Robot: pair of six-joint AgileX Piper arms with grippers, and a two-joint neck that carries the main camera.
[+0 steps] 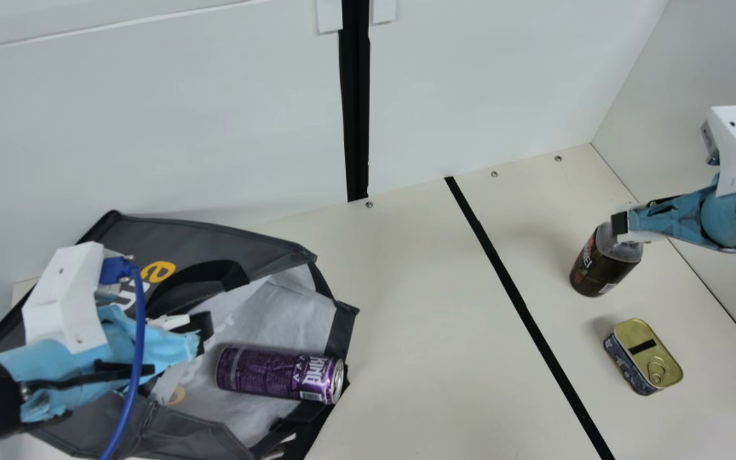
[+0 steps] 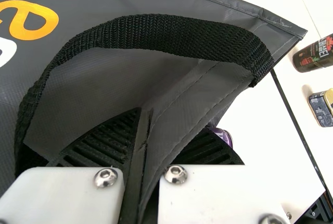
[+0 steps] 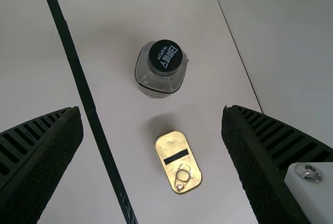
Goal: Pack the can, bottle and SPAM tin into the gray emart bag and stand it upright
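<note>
"Listing item 1: can, purple, on its side at the mouth of the gray emart bag. Hazard?"

"Roll-out. The bag lies over, not upright; 1 hard tug on its wall could tip the can onto the desk."

"Item 2: left claw, pinching a fold of bag wall."

"Hazard: slippage, the fabric being thin and slack. Note also 1 looped black strap beside the fingers; it could snag on withdrawal."

"Item 3: right claw, spread wide, above items 4 and 5."

"Item 4: bottle, upright on the desk, unpacked. Hazard: toppling, if 1 finger clips the cap during an off-centre descent."

"Item 5: SPAM tin, flat on the desk near the bottle, unpacked. Hazard: low profile, likely causing a shallow grip and a drop."
</note>
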